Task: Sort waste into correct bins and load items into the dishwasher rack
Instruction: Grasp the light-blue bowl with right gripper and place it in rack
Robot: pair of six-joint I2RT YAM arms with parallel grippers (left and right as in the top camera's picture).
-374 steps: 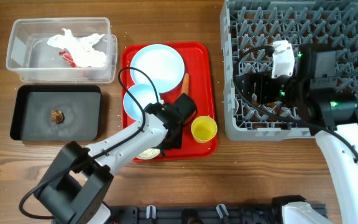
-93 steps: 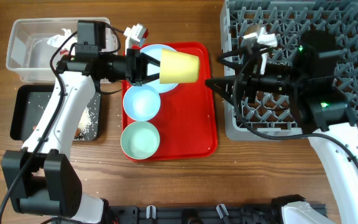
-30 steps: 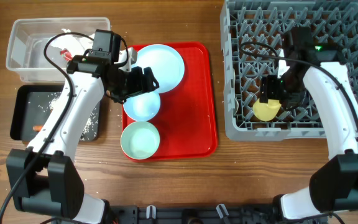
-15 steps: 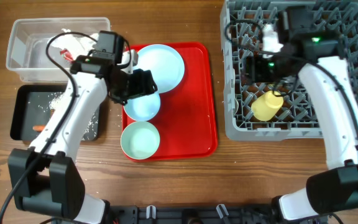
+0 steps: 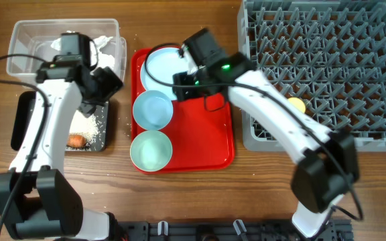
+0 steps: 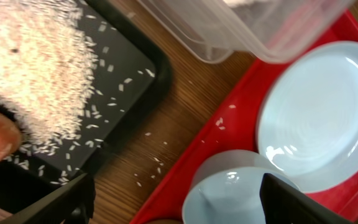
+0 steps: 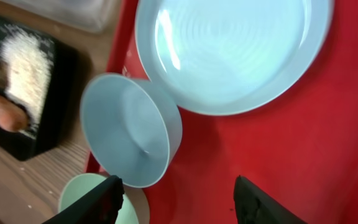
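My left gripper (image 5: 106,84) hangs open and empty between the clear tub (image 5: 25,47) and the black tray (image 5: 29,127), which holds rice (image 5: 91,124) and a carrot (image 5: 77,140). A white napkin (image 5: 106,45) lies in the tub, partly hidden by the arm. My right gripper (image 7: 179,196) is open and empty over the red tray (image 5: 206,140), just below the pale blue plate (image 7: 229,53) and beside the blue bowl (image 7: 129,127). The green bowl (image 5: 151,150) sits nearer the front. A yellow cup (image 5: 295,105) lies in the grey rack (image 5: 354,60).
The right arm stretches from the front right across the rack's near-left corner to the red tray. In the left wrist view, stray rice grains (image 6: 157,165) dot the wood between the black tray and the red tray. The tub stands close behind the black tray.
The right gripper left the yellow cup in the rack and swung left over the red tray. The left gripper drew back left from the blue bowl to the tub and black tray.
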